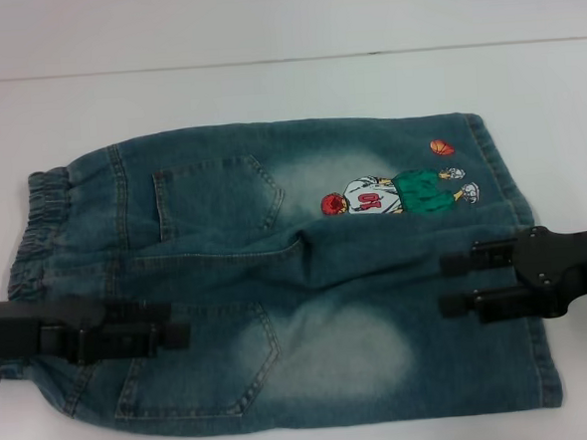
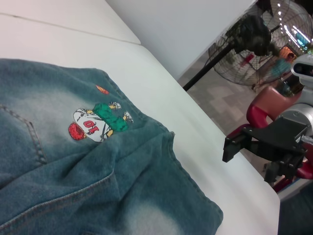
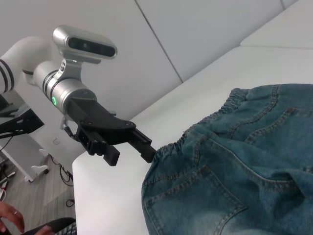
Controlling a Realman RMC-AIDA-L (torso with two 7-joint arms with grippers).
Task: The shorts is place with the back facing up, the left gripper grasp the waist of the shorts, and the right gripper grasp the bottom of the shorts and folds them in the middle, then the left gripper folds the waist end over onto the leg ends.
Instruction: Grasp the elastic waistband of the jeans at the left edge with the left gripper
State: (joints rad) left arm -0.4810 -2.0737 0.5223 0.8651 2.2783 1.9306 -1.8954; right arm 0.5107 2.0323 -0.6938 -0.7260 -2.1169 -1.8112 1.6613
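Observation:
The blue denim shorts (image 1: 307, 279) lie flat on the white table, back pockets up, with the embroidered player (image 1: 392, 194) on the far leg. The ruffled waist (image 1: 40, 230) is at the left and the leg ends (image 1: 506, 182) at the right. My left gripper (image 1: 176, 337) hovers open over the near part of the waist; in the right wrist view the left gripper (image 3: 132, 155) has one fingertip close to the waist (image 3: 205, 129). My right gripper (image 1: 447, 285) is open above the leg ends. The left wrist view shows the right gripper (image 2: 244, 152) off the hem (image 2: 193, 183).
The white table (image 1: 266, 92) runs well past the shorts at the far side and the left. Its edge (image 2: 254, 176) lies close beyond the leg ends. A standing fan (image 2: 254, 39) and red furniture stand on the floor off the table.

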